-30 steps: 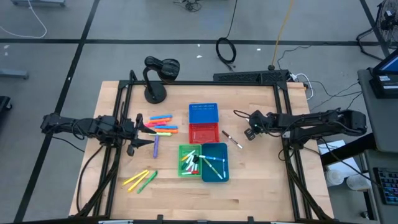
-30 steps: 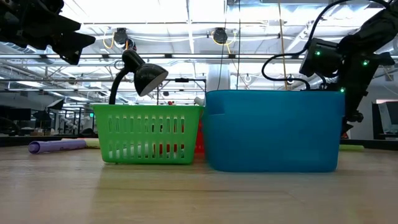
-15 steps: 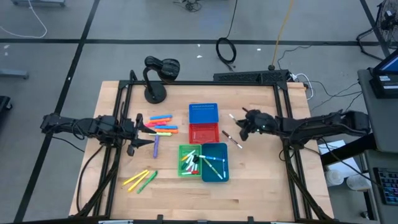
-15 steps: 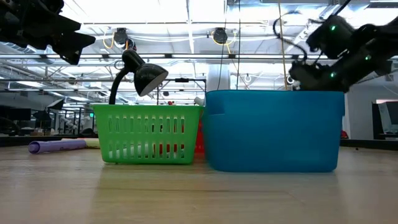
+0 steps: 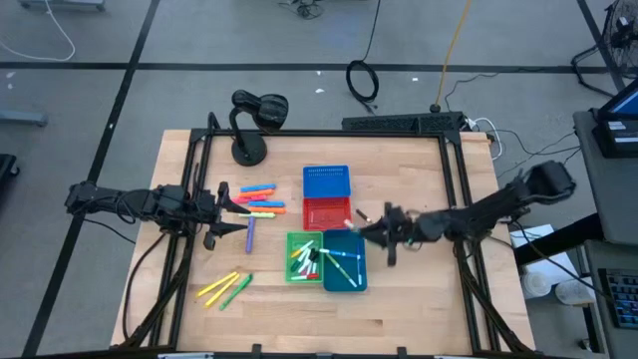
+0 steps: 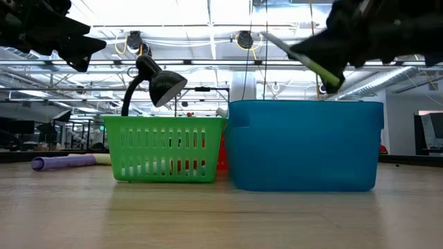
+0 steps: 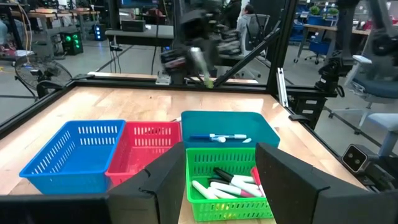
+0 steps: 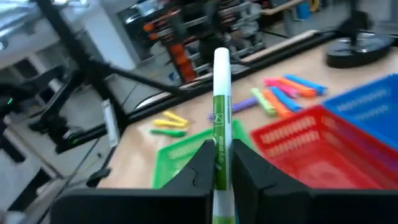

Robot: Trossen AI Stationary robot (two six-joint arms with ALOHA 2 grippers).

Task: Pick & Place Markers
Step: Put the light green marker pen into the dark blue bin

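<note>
Carrying a marker to the bins
Right gripper point(image 8: 221, 163) clenches a green-banded white marker point(image 8: 221, 106) beside the teal bin point(image 5: 351, 261); next, centre above and release. Left gripper point(image 5: 231, 211) waits, parted.

The table point(image 5: 419, 289) is a light wooden top edged by a black frame. Four bins stand at its centre: a blue bin point(image 5: 326, 182), a red bin point(image 5: 326, 213) touching it, and a green bin point(image 5: 302, 258) and teal bin point(image 5: 344, 260) side by side. A desk lamp point(image 5: 249, 152) stands on a round base. Loose markers point(image 5: 261, 199) lie in a cluster beside the blue bin, a purple marker point(image 5: 250, 234) near them, and yellow and green markers point(image 5: 225, 288) lie apart.
</note>
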